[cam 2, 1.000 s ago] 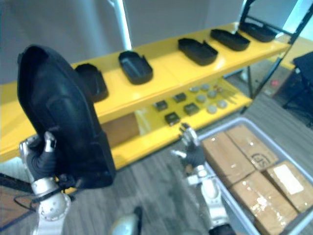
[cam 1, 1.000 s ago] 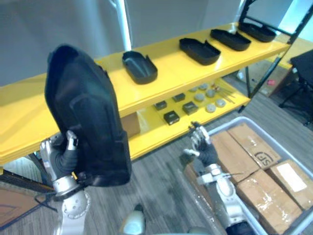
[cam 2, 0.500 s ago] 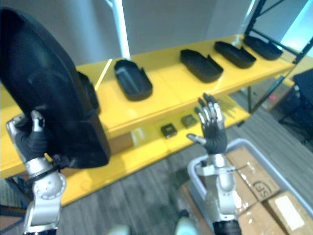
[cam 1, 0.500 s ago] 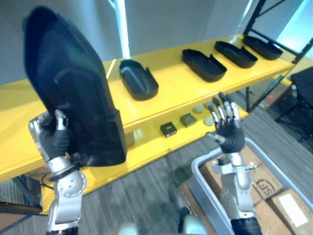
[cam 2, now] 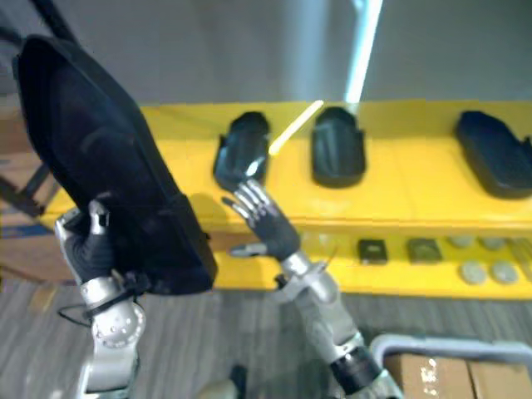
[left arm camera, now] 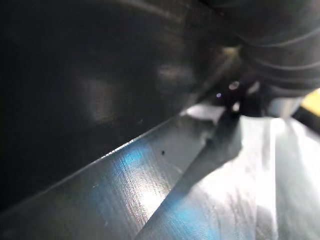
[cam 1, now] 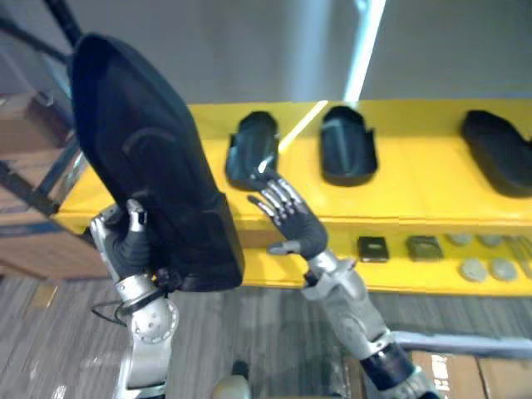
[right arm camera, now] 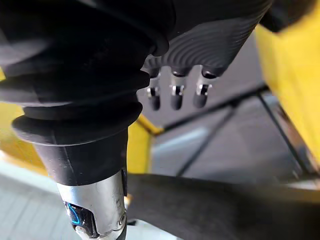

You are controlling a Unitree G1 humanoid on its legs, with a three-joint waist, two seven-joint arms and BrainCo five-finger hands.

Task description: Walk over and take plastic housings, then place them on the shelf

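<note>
My left hand (cam 1: pixel 125 245) is shut on the lower end of a large black plastic housing (cam 1: pixel 150 158), which stands upright in front of the left end of the yellow shelf (cam 1: pixel 407 183). The housing's dark glossy surface (left arm camera: pixel 100 100) fills the left wrist view. My right hand (cam 1: pixel 287 220) is raised just right of the housing with its fingers (right arm camera: pixel 172 95) straight and spread, holding nothing. Several more black housings lie on the shelf's top board, among them one (cam 1: pixel 252 148) right behind my right hand and one (cam 1: pixel 349 143) beside it.
The shelf's lower board (cam 1: pixel 399 270) holds small dark square parts (cam 1: pixel 373 247) and round grey discs (cam 1: pixel 486 268). A grey bin's rim (cam 2: pixel 432 342) with cardboard boxes (cam 2: pixel 428 376) sits at the lower right. Black rack posts (cam 1: pixel 41 179) stand at the left.
The camera has swung left along the shelf. My right hand has come across toward the housing and sits closer to it. My left hand still holds the housing upright.
</note>
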